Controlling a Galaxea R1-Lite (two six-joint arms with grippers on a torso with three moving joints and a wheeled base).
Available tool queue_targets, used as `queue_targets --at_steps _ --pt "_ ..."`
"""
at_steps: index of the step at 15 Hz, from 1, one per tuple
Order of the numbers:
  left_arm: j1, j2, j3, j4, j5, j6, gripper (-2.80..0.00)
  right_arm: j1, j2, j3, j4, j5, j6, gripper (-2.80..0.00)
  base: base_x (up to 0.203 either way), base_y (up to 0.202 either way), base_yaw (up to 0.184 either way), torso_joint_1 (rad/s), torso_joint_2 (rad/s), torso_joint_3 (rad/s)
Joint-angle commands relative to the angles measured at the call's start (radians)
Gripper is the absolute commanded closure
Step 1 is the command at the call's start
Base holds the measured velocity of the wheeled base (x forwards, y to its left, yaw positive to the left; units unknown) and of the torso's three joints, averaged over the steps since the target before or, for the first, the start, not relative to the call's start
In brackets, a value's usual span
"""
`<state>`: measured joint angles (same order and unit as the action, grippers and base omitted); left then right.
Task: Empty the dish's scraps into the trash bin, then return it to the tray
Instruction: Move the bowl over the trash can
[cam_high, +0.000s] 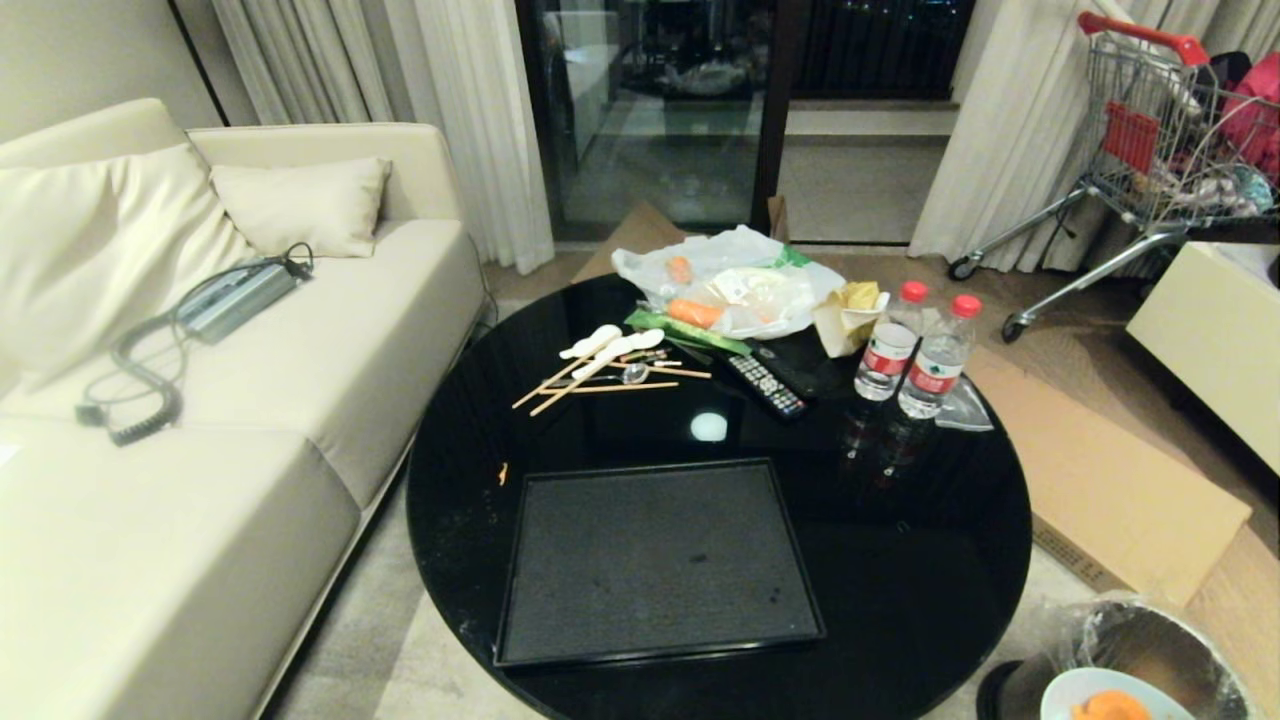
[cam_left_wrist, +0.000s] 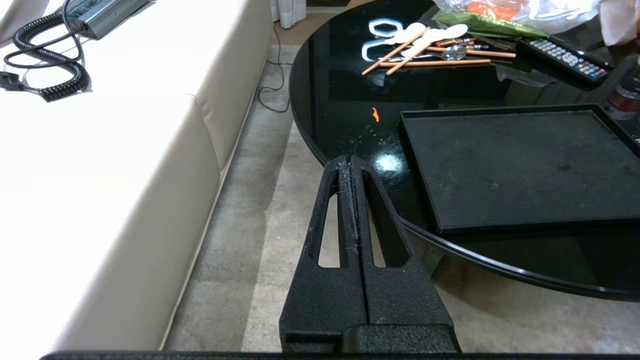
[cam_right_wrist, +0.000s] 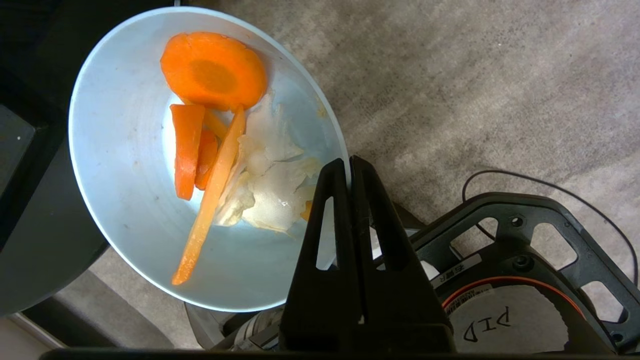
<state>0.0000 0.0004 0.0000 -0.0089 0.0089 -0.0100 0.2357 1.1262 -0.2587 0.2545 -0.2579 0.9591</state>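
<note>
The dish (cam_right_wrist: 130, 175), a small pale blue bowl, hangs tilted over the carpet beside the black table, and my right gripper (cam_right_wrist: 348, 165) is shut on its rim. Its scraps, orange carrot slices (cam_right_wrist: 212, 70) and pale bits (cam_right_wrist: 270, 190), still lie inside. In the head view only part of the dish shows at the bottom right, in front of the trash bin (cam_high: 1160, 640) with its crinkly liner. The black tray (cam_high: 650, 560) lies bare on the table's near side. My left gripper (cam_left_wrist: 348, 162) is shut on nothing and hangs low by the table's edge, on the sofa side.
On the round black table (cam_high: 900, 560) lie chopsticks and spoons (cam_high: 600, 365), a remote (cam_high: 765, 385), two water bottles (cam_high: 912, 350) and a plastic bag with carrots (cam_high: 740, 285). A cream sofa (cam_high: 200, 450) flanks the left. Cardboard (cam_high: 1110, 470) and a shopping cart (cam_high: 1160, 130) stand right.
</note>
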Motion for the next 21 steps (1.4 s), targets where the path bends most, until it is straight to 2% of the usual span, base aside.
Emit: queue_targets --at_steps 1,14,21 --pt "0.000 0.000 0.000 0.000 0.000 -0.001 0.00 0.000 0.000 -0.002 0.000 -0.001 0.006 0.00 0.000 0.000 0.000 0.000 0.00 0.000" --pt "0.000 0.000 0.000 0.000 0.000 -0.001 0.00 0.000 0.006 0.004 0.000 -0.001 0.007 0.00 0.000 0.000 0.000 0.000 0.00 0.000" --pt "0.000 0.000 0.000 0.000 -0.001 -0.001 0.00 0.000 0.004 0.006 0.002 -0.003 0.033 0.00 0.000 0.000 0.000 0.000 0.00 0.000"
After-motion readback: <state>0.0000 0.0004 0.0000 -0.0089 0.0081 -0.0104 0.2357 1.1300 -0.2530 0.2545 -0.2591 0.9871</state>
